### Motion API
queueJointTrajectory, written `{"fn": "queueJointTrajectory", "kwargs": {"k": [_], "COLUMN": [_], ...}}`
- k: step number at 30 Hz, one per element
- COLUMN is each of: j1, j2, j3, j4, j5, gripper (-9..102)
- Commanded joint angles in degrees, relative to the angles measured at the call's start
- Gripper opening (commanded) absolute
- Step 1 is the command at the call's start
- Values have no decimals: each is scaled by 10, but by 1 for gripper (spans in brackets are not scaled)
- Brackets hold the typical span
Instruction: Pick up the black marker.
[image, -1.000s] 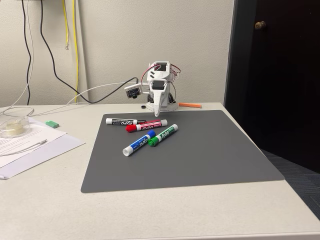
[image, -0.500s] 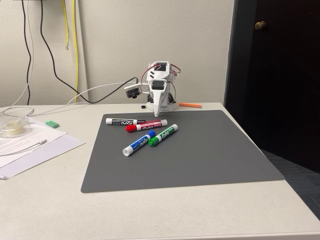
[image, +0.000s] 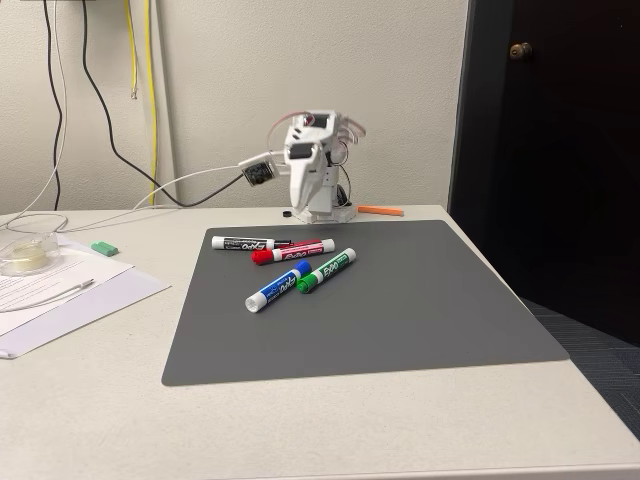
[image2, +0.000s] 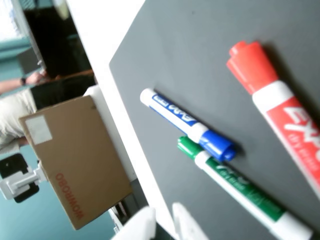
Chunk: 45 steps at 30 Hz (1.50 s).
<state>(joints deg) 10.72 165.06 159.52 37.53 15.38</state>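
Note:
The black marker (image: 245, 243) lies at the back left of the dark grey mat (image: 400, 310) in the fixed view, white barrel with a black label. A red marker (image: 293, 251) lies just in front of it, then a green one (image: 328, 270) and a blue one (image: 275, 287). My gripper (image: 303, 185) hangs raised at the back of the table, behind and above the markers. In the wrist view its white fingertips (image2: 145, 225) show at the bottom edge with a narrow gap and nothing between them. Ahead of them lie the blue (image2: 187, 122), green (image2: 240, 187) and red (image2: 280, 100) markers.
Papers (image: 60, 290), a clear dish (image: 25, 255) and a small green piece (image: 105, 247) sit on the left of the table. An orange item (image: 380, 211) lies by the arm's base. Cables hang on the wall. A cardboard box (image2: 75, 160) stands beyond the table edge.
The arm has lifted off its folded rest pose and turned slightly left in the fixed view. The gripper no longer points straight down. The markers have not moved.

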Motion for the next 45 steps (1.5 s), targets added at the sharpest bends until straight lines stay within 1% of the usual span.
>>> {"fn": "queueJointTrajectory", "kwargs": {"k": [1, 3, 6, 8, 9, 12, 14, 17, 25, 27, 31, 32, 35, 36, 38, 39, 45], "j1": [20, 38, 76, 91, 97, 112, 122, 127, 142, 140, 126, 124, 118, 116, 105, 99, 84], "j2": [-142, -229, -318, -373, -397, -474, -519, -546, -557, -538, -503, -487, -427, -418, -424, -428, -455], "j3": [-162, -257, -338, -357, -360, -382, -407, -431, -425, -425, -418, -409, -352, -341, -340, -340, -354], "j4": [38, 79, 115, 125, 130, 152, 176, 200, 207, 202, 174, 152, 47, 28, 25, 28, 47], "j5": [33, 59, 144, 174, 190, 287, 338, 367, 381, 367, 287, 261, 143, 114, 49, 29, -42], "gripper": [6, 5, 6, 7, 10, 16, 16, 16, 17, 17, 17, 16, 10, 8, 5, 4, 4]}}
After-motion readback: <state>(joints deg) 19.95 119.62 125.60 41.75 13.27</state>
